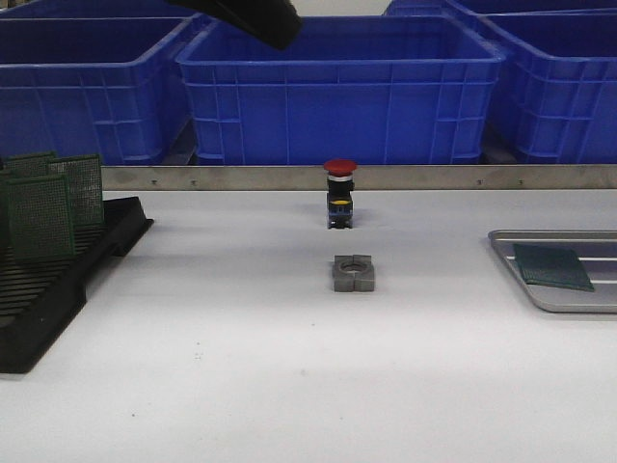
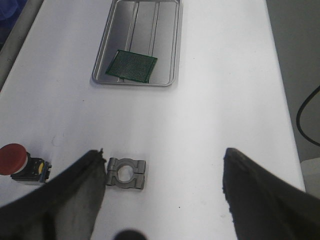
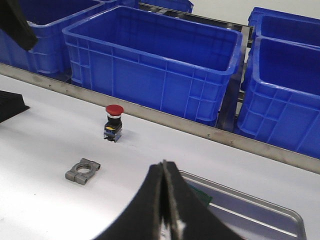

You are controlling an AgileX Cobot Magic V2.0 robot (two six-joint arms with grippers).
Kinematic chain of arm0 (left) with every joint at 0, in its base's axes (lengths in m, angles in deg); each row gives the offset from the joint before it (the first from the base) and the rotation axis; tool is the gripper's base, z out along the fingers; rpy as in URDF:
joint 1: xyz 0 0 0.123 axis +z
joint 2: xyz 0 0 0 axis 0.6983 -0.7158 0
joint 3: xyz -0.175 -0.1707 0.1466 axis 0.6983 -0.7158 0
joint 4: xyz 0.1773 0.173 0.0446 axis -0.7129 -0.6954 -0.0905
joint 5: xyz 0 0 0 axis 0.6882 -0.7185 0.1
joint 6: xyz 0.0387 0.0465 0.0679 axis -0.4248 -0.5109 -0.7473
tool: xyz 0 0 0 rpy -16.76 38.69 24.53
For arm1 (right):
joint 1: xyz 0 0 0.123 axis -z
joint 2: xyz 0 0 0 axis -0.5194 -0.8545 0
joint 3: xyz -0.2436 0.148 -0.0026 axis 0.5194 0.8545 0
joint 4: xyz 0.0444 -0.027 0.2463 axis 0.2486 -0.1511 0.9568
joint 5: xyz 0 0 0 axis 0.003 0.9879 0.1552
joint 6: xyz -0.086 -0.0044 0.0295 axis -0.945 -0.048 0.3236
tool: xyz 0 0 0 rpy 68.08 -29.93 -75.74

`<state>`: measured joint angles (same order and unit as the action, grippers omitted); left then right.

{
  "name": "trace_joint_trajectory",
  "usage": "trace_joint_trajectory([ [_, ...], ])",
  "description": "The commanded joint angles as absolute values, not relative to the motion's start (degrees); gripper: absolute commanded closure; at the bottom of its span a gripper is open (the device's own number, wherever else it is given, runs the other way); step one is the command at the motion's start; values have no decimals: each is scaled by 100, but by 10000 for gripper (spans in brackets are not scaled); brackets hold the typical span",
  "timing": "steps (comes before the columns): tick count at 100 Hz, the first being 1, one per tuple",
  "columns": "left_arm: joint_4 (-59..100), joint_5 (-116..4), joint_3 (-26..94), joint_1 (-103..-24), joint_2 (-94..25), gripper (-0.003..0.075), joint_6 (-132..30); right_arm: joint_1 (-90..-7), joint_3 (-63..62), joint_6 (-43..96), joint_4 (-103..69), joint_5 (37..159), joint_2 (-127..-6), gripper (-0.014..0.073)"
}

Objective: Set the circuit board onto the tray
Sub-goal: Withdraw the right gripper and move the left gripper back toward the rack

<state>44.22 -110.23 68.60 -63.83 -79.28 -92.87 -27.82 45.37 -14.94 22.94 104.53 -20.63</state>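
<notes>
Green board (image 2: 132,66) lies in the tray (image 2: 170,50); our left gripper (image 2: 162,187) gapes empty, our right gripper (image 3: 165,200) is pressed together.

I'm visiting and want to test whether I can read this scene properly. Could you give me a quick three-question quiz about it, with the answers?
1. True or false: a green circuit board already lies flat in the tray.
2. Which is open: the left gripper or the right gripper?
3. In the front view, what sits on the table between the black slotted rack and the tray?
A) a blue crate
B) a red-capped push button and a grey metal clamp block
C) nothing

Key: 1 true. 2 the left gripper; the right one's fingers are pressed together, holding nothing. 3 B.
</notes>
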Motion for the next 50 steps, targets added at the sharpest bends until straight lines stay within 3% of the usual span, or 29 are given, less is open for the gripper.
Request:
trace_joint_trajectory([
  [1,4776,-11067,7045,-6372,-7613,248,-9214,-2789,4395,-1526,2504,10379,-2109,707],
  [50,4005,-11336,7045,-5714,-7448,248,-9214,-2789,4395,-1526,2516,10862,-2109,707],
])
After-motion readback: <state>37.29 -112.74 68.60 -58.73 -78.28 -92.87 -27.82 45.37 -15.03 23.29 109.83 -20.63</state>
